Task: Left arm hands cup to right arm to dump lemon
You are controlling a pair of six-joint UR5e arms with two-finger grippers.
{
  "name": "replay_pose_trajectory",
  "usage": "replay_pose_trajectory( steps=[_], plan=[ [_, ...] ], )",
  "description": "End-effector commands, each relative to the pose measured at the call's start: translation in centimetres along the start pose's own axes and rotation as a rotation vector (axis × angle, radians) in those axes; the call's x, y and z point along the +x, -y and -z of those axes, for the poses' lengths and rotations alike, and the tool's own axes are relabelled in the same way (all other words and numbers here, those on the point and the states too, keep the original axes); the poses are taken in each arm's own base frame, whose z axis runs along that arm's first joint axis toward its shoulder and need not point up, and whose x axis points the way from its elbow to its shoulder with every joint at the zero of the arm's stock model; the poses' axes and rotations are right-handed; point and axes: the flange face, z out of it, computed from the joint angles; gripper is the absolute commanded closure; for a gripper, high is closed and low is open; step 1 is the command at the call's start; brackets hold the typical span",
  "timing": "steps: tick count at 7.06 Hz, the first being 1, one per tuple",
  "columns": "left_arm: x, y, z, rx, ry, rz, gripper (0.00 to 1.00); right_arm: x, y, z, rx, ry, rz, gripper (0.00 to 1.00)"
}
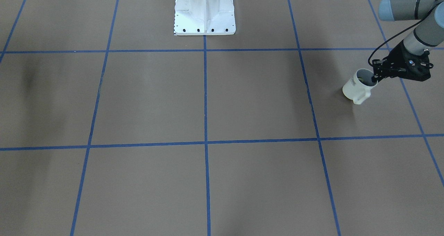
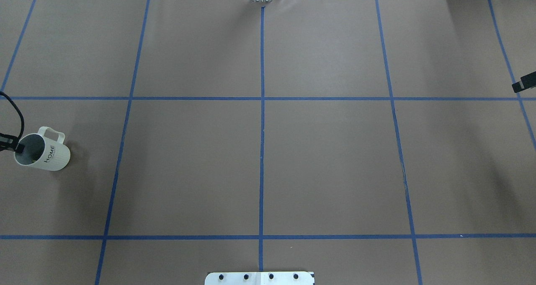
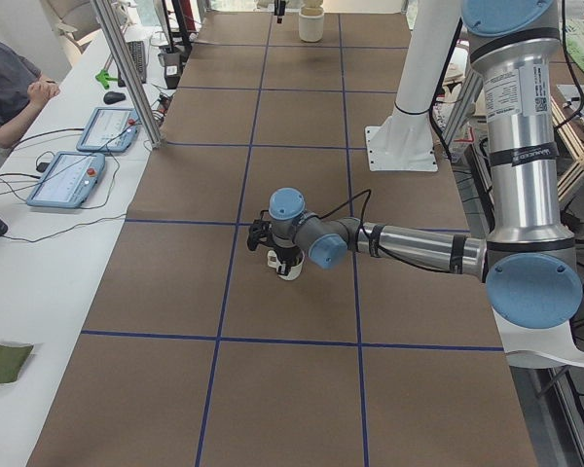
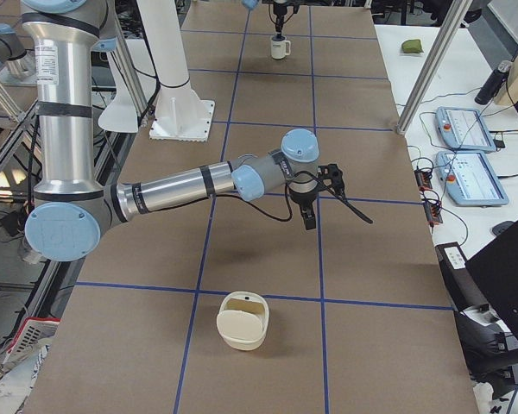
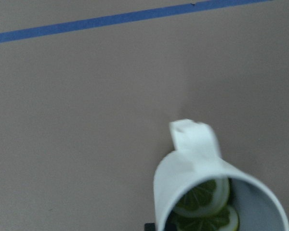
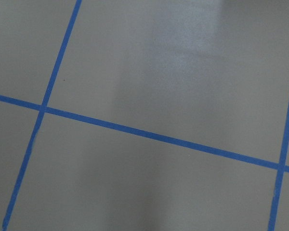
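Note:
The white cup [image 1: 355, 88] with "HOME" on its side [image 2: 47, 155] hangs tilted at the table's left end, handle pointing away from the robot. My left gripper [image 1: 374, 77] is shut on its rim, one finger inside the mouth. Lemon slices [image 5: 202, 198] lie inside the cup, clear in the left wrist view. Whether the cup's base touches the table I cannot tell. My right gripper [image 4: 309, 214] hovers over the table's right end, far from the cup; only a black tip [image 2: 524, 83] shows overhead, so I cannot tell its state.
A cream container [image 4: 242, 321] stands on the table beyond the right gripper. The white robot pedestal [image 1: 204, 10] sits at mid-table. A person [image 3: 5, 83], teach pendants [image 3: 78, 161] and a green pad [image 3: 2, 360] are at the side bench.

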Motion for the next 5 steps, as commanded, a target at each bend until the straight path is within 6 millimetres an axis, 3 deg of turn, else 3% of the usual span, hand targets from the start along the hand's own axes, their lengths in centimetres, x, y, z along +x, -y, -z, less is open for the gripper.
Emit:
replay_pose_trajectory(
  steps=[1,2,3,4,5],
  plan=[
    [0.8,0.1,0.7,0.0,-0.015,-0.003,1.0,0.0,0.0,0.0,-0.001,0.001,0.0,0.0],
    [3.0,0.3,2.6,-0.05,-0.059,0.021,1.0,-0.3,0.2,-0.4,-0.004,0.004,0.014,0.0],
    [6.1,1.5,6.6,-0.069,-0.076,0.06,1.0,-2.0,2.1,-0.3,0.035,0.022,0.071,0.0],
    [9.0,4.6,10.2,-0.06,-0.064,0.109,1.0,-2.8,3.0,-0.4,0.086,0.039,0.127,0.0],
    [12.7,8.1,12.5,-0.043,-0.069,0.198,1.0,-4.4,5.2,-1.1,0.147,0.068,0.207,0.0]
  ],
)
